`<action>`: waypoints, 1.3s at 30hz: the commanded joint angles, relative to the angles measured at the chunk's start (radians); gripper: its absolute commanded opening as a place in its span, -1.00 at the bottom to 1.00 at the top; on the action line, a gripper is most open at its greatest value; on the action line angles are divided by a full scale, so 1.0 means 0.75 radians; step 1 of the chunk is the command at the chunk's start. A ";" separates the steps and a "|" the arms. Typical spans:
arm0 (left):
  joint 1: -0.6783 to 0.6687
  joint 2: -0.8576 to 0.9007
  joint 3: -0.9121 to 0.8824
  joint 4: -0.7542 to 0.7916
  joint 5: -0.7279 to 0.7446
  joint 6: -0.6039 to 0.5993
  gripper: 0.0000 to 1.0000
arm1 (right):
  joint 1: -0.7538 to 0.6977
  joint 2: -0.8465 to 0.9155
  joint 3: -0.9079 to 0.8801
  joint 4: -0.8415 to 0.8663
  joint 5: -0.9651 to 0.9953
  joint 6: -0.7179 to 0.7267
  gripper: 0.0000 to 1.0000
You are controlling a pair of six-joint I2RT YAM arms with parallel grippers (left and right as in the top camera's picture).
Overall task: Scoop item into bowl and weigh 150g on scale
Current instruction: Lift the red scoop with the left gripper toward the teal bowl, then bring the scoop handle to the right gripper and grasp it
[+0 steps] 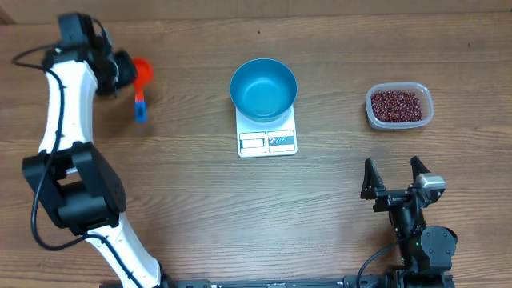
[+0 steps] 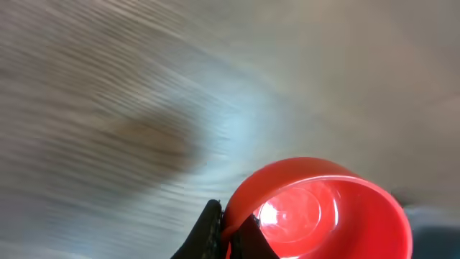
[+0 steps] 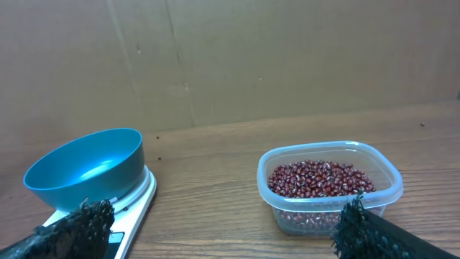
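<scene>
Wooden table, brown wall behind; left end effector clenches red scoop, right end effector spread wide.

I see the bowl bright blue, the scale white, the beans dark red-brown, the scoop red, the table brown wood-grain.

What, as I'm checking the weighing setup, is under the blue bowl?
The bowl stands on a white scale; only the scale's front strip with its display shows. The bowl hides the rest of its top.
</scene>
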State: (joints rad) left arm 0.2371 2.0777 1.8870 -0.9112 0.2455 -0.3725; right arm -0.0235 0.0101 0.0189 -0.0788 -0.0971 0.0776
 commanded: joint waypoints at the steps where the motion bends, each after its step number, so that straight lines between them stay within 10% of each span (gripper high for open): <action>1: -0.032 -0.046 0.082 -0.043 0.277 -0.684 -0.91 | 0.009 -0.010 -0.015 0.006 0.009 -0.001 1.00; 5: -0.123 -0.046 0.081 -0.072 0.395 -0.962 -0.92 | 0.009 -0.010 -0.015 0.006 0.009 -0.001 1.00; 19: -0.600 -0.048 0.241 -0.070 0.413 -1.183 -0.92 | 0.009 -0.010 -0.015 0.050 -0.011 0.010 1.00; 27: -0.822 -0.048 0.310 -0.065 0.213 -1.389 -0.92 | 0.009 -0.009 -0.004 0.101 -0.144 0.937 1.00; 39: -1.017 -0.048 0.310 -0.006 0.028 -1.614 -0.91 | 0.009 0.440 0.492 -0.054 -0.580 0.964 1.00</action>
State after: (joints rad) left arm -0.4915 2.0560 2.0972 -0.9169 0.2863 -1.5097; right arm -0.0235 0.2153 0.2646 -0.0978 -0.4301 0.7925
